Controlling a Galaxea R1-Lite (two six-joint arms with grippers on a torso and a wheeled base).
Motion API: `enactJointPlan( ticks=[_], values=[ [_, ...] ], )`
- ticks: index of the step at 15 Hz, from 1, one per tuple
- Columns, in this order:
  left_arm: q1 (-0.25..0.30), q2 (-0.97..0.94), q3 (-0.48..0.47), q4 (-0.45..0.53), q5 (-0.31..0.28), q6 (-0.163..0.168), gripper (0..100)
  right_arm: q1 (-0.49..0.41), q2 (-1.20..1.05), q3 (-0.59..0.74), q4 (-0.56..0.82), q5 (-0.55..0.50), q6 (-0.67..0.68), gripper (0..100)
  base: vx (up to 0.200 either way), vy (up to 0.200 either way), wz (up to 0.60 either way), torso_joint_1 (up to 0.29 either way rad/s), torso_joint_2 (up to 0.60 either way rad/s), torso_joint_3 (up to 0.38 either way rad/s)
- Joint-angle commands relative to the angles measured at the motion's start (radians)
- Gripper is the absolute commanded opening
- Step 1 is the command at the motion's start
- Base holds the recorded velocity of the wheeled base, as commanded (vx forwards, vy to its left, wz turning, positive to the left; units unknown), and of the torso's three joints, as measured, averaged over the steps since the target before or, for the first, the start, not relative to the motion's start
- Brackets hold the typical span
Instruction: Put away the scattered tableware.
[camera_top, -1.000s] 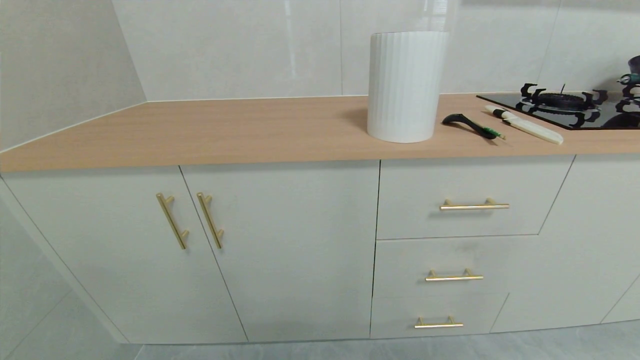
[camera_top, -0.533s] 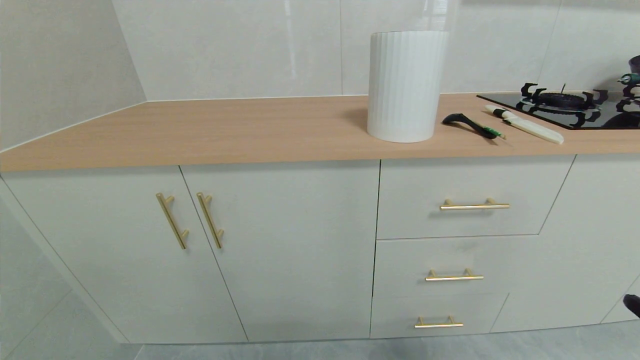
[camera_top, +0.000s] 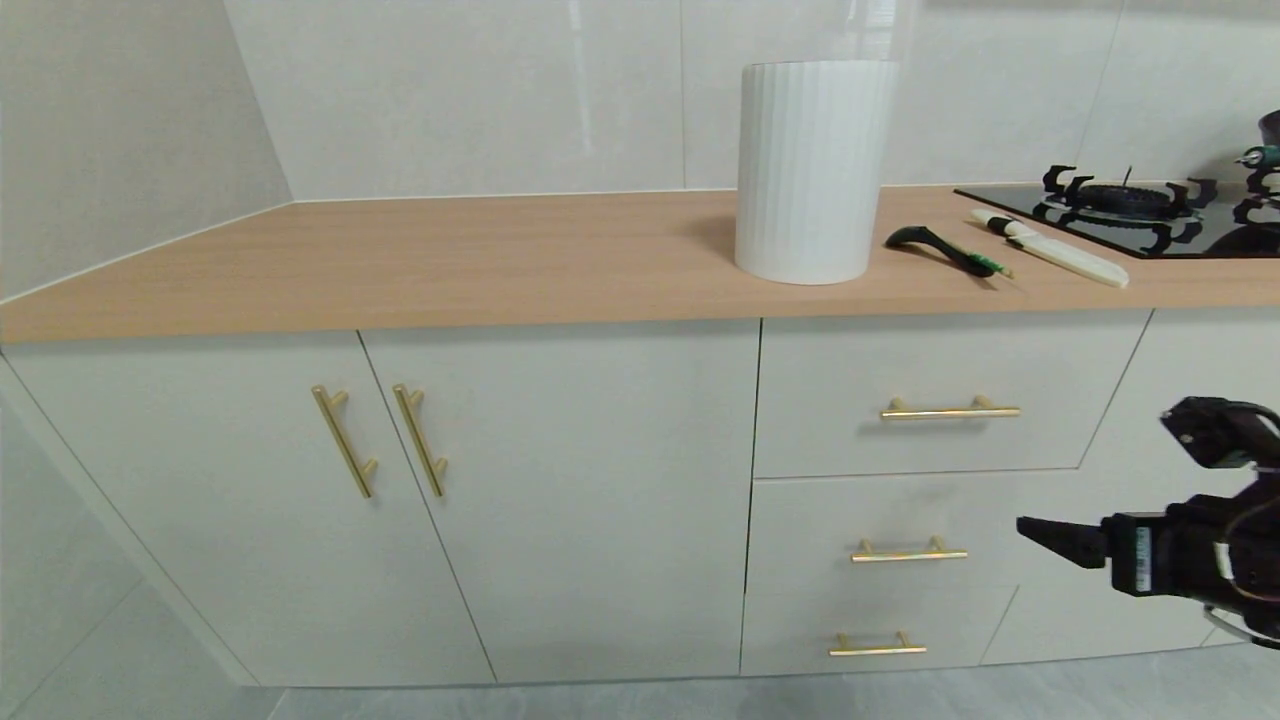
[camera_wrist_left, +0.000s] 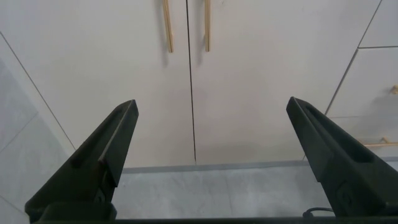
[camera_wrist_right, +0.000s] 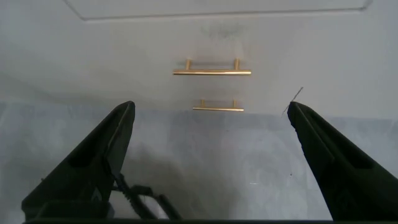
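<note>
On the wooden counter (camera_top: 450, 260) stands a tall white ribbed container (camera_top: 812, 170). To its right lie a black-handled utensil (camera_top: 945, 248) and a white knife (camera_top: 1050, 250). My right gripper (camera_top: 1035, 528) hangs low at the right, in front of the drawers and level with the middle drawer handle (camera_top: 908, 553). In the right wrist view the right gripper (camera_wrist_right: 210, 109) is open and holds nothing, facing two drawer handles (camera_wrist_right: 212, 71). My left gripper (camera_wrist_left: 211, 102) is open and holds nothing. It faces the two cabinet doors (camera_wrist_left: 249, 93), low near the floor.
A black gas hob (camera_top: 1130, 205) sits at the counter's far right. Below the counter are two doors with gold handles (camera_top: 345, 440) and a stack of three drawers, the top handle (camera_top: 950, 410) well above my right gripper. Grey floor (camera_top: 600, 700) lies in front.
My right arm has moved into the head view at the lower right, in front of the drawers. Nothing on the counter has moved.
</note>
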Motion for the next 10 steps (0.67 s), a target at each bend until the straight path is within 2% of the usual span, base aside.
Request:
enactJointPlan(
  ticks=[1, 4, 7, 10],
  values=[
    [0.000, 0.000, 0.000, 0.000, 0.000, 0.000, 100, 0.001, 0.434, -0.020, -0.268, 0.002, -0.068, 100, 0.000, 0.000, 0.00, 0.000, 0.00, 0.000],
    [0.000, 0.000, 0.000, 0.000, 0.000, 0.001, 100, -0.007, 0.633, -0.075, -0.448, -0.002, -0.080, 100, 0.000, 0.000, 0.00, 0.000, 0.00, 0.000],
    [0.000, 0.000, 0.000, 0.000, 0.000, 0.000, 100, -0.008, 0.724, -0.167, -0.455, 0.005, -0.089, 100, 0.000, 0.000, 0.00, 0.000, 0.00, 0.000],
    [0.000, 0.000, 0.000, 0.000, 0.000, 0.000, 100, -0.008, 0.741, -0.196, -0.454, 0.005, -0.092, 100, 0.000, 0.000, 0.00, 0.000, 0.00, 0.000]
  ],
)
